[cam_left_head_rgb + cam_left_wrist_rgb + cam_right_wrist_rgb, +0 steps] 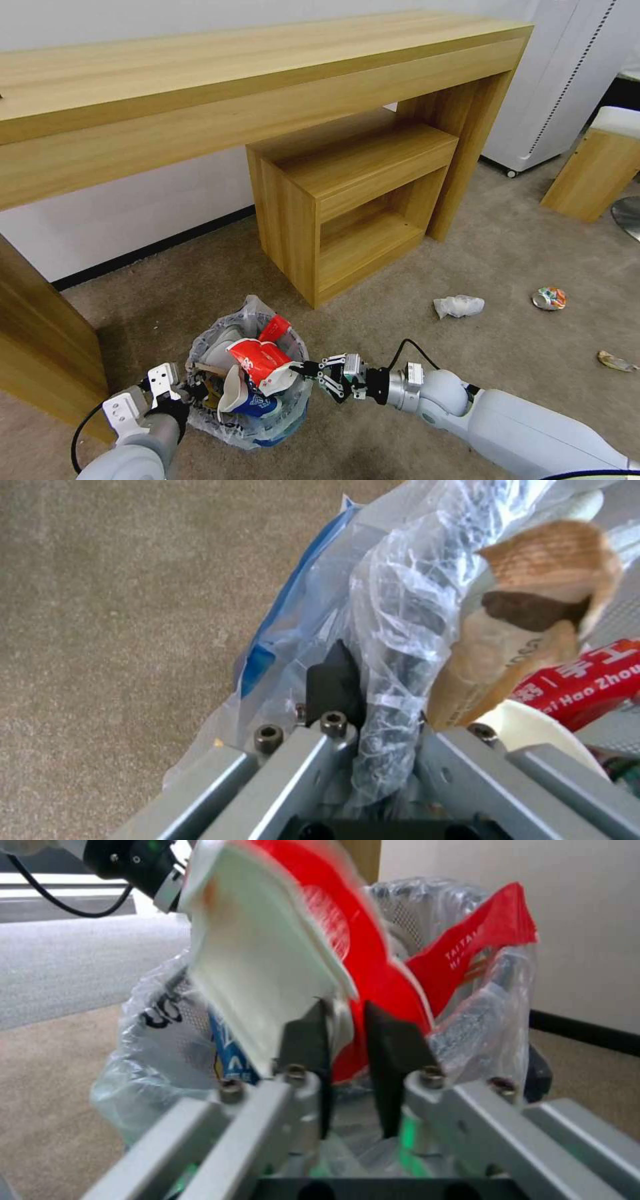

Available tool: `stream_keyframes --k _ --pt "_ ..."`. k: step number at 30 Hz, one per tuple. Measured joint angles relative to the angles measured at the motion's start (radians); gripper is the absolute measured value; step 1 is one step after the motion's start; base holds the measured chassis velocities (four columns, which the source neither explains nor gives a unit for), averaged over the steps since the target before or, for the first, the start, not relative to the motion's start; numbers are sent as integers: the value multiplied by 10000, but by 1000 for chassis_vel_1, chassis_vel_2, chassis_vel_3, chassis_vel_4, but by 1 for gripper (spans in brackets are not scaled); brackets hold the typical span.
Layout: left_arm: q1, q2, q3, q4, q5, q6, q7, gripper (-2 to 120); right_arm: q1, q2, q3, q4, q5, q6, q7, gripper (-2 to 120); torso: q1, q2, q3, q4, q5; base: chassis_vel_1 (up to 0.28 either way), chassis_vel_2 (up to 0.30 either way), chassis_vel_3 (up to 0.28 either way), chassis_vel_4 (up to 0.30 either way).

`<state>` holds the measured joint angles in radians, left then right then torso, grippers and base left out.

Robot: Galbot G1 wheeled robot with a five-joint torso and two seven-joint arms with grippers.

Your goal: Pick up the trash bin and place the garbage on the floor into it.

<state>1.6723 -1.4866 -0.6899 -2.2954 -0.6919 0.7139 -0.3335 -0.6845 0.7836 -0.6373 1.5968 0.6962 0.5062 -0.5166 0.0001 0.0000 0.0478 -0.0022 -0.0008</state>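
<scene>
Both grippers sit low at the near edge of the head view, one on each side of the trash bin [248, 427], which stands on the beige floor [200, 293] in front of the long wooden desk [220, 80] and just near of the low wooden cabinet [347, 200] tucked under it. From the left side, the left gripper [193, 390] is clenched on the bin's rim, its fingers [333, 680] pinching the crinkly liner bag [400, 605] and the light grey wall inside it. From the right side, the right gripper [308, 369] reaches in level with the rim, its jaws grasping the edge of a crushed red-and-white paper cup [293, 955] that tilts over the bin's mouth. Inside the bin lie a red wrapper [275, 328], a blue-and-white cup [247, 399] and a torn brown paper piece [533, 625]. Out on the carpet to the right, well apart from the bin, lie a crumpled white tissue [459, 306], a crushed can [549, 298] farther right, and a small yellowish scrap [617, 362] near the right edge of the view.
</scene>
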Motion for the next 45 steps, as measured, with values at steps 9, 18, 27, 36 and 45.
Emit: stream_keyframes --k 9,18,27,36,45 --pt "-98 22 -11 268 -29 -2 4 0 -351 -47 477 287 25 -13 117 50 0 0 0 0 0 0 0 0 0" --pt "-213 47 -63 536 -43 -20 12 0 -1052 128 2143 1019 285 -69 827 84 0 0 -1 -1 -1 0 0 0 0" --pt "-246 29 -126 593 -44 -40 24 0 -1533 256 3116 1283 464 -114 1103 100 0 0 0 0 0 0 0 0 0" --pt "-253 87 -168 552 -70 -64 49 0 -2836 552 5254 1343 378 -480 2881 100 0 0 -1 0 0 0 0 0 0" --pt "-221 269 -136 490 -161 -73 96 0 -4092 651 7281 1062 -592 -1319 5211 100 0 -1 -1 -1 1 0 0 0 0"
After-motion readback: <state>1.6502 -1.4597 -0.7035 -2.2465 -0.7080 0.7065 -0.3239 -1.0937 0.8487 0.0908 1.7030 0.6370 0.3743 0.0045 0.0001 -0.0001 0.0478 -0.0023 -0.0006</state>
